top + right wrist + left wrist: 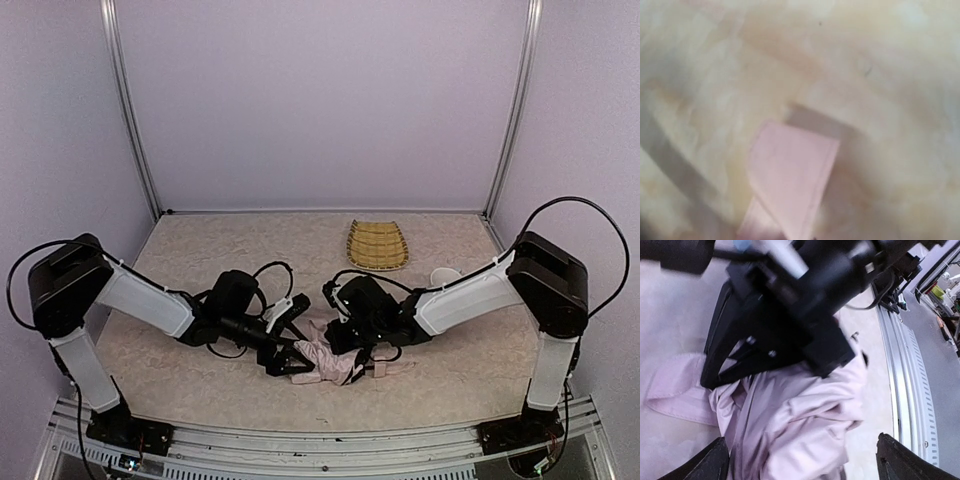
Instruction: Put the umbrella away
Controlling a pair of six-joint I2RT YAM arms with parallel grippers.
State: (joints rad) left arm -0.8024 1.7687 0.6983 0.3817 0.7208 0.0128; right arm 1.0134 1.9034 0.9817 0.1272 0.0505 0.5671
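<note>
The umbrella (pixel 325 362) lies collapsed as a crumpled heap of pale-pink fabric near the table's front, between my two arms. My left gripper (pixel 284 357) is at its left end. In the left wrist view the fingers (pixel 715 462) stand wide apart on either side of the fabric (pixel 800 415), so the left gripper (pixel 805 462) is open. My right gripper (pixel 352 343) is low over the heap's right part and shows black in the left wrist view (pixel 805 315). The right wrist view is blurred and shows only a pink flap (pixel 790 175), no fingers.
A woven yellow tray (pixel 378 244) sits at the back, right of centre. A small white object (pixel 443 275) lies beside the right arm. The table's metal front rail (pixel 905 380) runs close to the umbrella.
</note>
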